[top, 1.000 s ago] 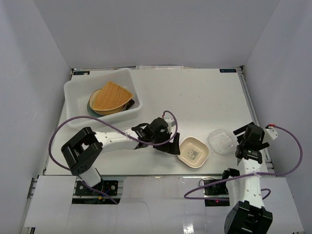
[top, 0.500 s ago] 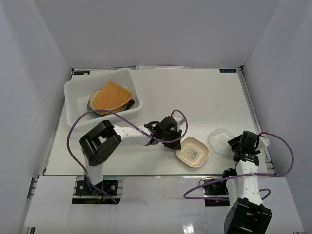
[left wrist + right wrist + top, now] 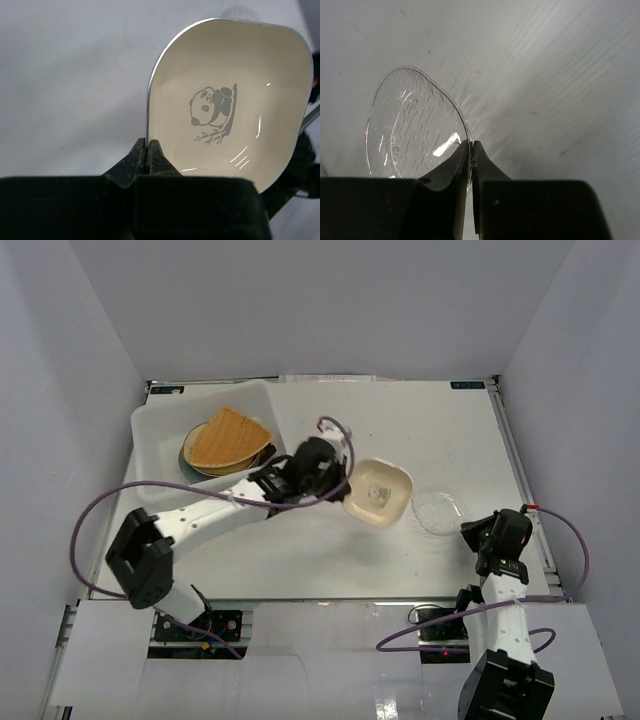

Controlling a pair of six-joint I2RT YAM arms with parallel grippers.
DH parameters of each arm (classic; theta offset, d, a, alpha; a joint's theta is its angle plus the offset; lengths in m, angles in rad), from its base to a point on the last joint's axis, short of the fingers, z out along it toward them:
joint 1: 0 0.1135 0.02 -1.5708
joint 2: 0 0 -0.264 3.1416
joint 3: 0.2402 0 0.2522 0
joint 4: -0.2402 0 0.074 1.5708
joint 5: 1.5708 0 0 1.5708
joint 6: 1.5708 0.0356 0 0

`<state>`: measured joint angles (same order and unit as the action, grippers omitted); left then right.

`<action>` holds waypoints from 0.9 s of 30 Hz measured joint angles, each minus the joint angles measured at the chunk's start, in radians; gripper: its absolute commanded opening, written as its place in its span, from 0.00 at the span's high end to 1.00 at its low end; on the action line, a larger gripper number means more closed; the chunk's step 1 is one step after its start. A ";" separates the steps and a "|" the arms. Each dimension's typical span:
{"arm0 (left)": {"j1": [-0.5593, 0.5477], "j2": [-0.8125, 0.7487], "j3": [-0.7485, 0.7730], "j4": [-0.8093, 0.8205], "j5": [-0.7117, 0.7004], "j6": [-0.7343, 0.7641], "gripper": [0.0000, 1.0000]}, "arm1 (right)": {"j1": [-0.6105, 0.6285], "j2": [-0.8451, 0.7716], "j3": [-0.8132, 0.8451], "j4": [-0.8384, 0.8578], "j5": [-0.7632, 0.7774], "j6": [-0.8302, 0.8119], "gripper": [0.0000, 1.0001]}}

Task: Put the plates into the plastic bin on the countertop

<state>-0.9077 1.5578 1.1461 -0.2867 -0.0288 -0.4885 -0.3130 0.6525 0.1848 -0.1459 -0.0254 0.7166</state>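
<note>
Jaws of the right gripper (image 3: 471, 147) are pressed together on the rim of the glass plate (image 3: 415, 132), which sits at 4 o'clock on the counter (image 3: 420, 430). Whether that plate touches the surface I cannot tell. Farther in, just past centre toward 3 o'clock, the left gripper (image 3: 148, 146) is closed tight on the edge of the cream plate (image 3: 230, 100) and holds it tilted, clear of the counter. The two plates are near each other but apart. The left arm (image 3: 210, 515) stretches from 7 o'clock across bare counter, its wrist just beside the bin's near corner. The bin (image 3: 150, 455) stands at 10 o'clock against the walls (image 3: 60, 390). It is already stacked, with the fan plate (image 3: 230, 437) on top and the teal plate (image 3: 185, 458) peeking out beneath at 9 o'clock.

Half a second ago the cream plate lay flat nearer the 6 o'clock edge. It is now raised and carried toward 12, and the left arm has unfolded. The glass plate has shifted slightly toward 11.

Only the left wrist view clearly shows the panda-and-bamboo print and the plate's silvery rim. Only the right wrist view shows the ridges and bubbles in the glass, which from above is a faint outline. The bin appears from above alone.
</note>
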 measured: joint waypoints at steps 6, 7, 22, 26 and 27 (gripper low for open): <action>0.388 -0.265 0.097 -0.024 -0.061 0.031 1.00 | 0.084 0.004 0.077 0.103 -0.141 0.060 0.92; 0.464 -0.292 0.099 -0.032 -0.077 0.037 1.00 | 0.131 0.034 0.115 0.116 -0.141 0.060 0.92; 0.900 -0.138 -0.062 -0.132 -0.108 0.026 0.35 | 0.934 0.868 1.015 0.244 -0.014 -0.110 0.92; 0.899 -0.144 -0.075 -0.124 -0.112 0.003 0.02 | 1.003 1.073 1.261 0.205 -0.007 -0.138 0.92; 0.899 -0.162 -0.080 -0.123 -0.113 -0.002 0.02 | 1.013 1.125 1.320 0.194 -0.008 -0.144 0.92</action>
<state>-0.0086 1.3956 1.0657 -0.4099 -0.1417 -0.4908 0.7002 1.7775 1.5043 0.0483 -0.0330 0.5728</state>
